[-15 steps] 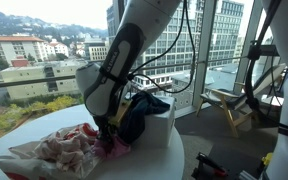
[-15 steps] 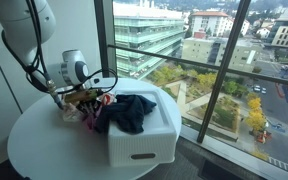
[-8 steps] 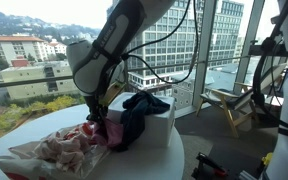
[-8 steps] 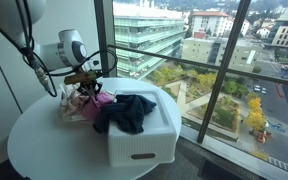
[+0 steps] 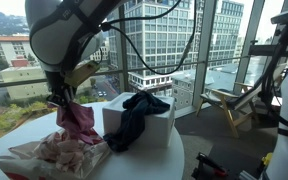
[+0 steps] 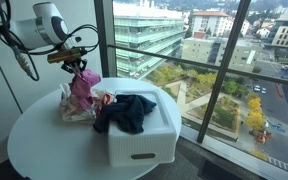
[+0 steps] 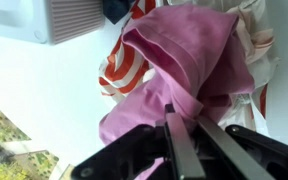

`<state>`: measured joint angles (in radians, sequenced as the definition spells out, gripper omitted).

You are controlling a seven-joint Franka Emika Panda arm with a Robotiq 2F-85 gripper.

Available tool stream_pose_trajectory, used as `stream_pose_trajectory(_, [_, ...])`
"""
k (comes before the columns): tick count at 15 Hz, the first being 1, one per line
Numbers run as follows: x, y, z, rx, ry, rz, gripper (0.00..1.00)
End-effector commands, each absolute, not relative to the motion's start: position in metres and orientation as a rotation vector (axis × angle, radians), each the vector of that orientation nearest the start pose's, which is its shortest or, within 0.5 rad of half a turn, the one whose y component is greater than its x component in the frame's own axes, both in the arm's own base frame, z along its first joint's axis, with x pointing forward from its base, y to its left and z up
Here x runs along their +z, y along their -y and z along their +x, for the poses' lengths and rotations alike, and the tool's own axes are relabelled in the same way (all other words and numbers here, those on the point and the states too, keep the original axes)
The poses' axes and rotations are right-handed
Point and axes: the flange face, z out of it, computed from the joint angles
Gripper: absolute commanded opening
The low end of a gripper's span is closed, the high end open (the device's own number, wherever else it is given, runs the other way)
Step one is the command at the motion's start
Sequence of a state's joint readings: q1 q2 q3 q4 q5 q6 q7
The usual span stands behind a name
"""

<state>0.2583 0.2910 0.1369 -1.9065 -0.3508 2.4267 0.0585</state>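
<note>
Pink cloth (image 6: pixel 82 88) hangs pinched in tool (image 6: pixel 72 66) | above round white table (image 6: pixel 39 148) | room with tall windows (image 6: pixel 189 60), city outside

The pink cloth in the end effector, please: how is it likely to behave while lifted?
The pink cloth is probably floppy: it hangs in folds below the end effector. It seems light, since a pinch at one edge carries it. Its lower end appears to reach the clothes pile, so it may drag neighbouring pieces.

One navy garment (image 5: pixel 134 115) is draping over one white basket (image 5: pixel 162 126); one pink cloth (image 5: pixel 79 118) is hanging beside the basket, above one patterned heap (image 5: pixel 59 152).
</note>
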Motion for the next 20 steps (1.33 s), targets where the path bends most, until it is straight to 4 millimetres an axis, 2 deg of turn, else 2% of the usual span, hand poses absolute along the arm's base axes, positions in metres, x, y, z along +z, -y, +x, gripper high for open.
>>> stream_pose_trajectory(1, [0.396,-0.278,0.596,-0.589,0.991,-3.067,0.03])
stream_pose_trajectory(3, [0.387,-0.291,0.592,-0.603,1.029,-3.032,0.04])
stream_pose_trajectory(5, [0.366,-0.298,0.589,-0.574,1.049,-3.004,0.03])
stream_pose_trajectory(10, [0.296,-0.308,0.586,-0.509,1.118,-2.981,0.04])
stream_pose_trajectory(13, [0.248,-0.301,0.587,-0.461,1.198,-2.989,0.04])
stream_pose_trajectory(16, [0.198,-0.287,0.579,-0.431,1.304,-2.987,0.04])
stream_pose_trajectory(18, [0.175,-0.281,0.576,-0.457,1.362,-2.977,0.03])
stream_pose_trajectory(20, [0.168,-0.279,0.576,-0.500,1.404,-2.961,0.03])
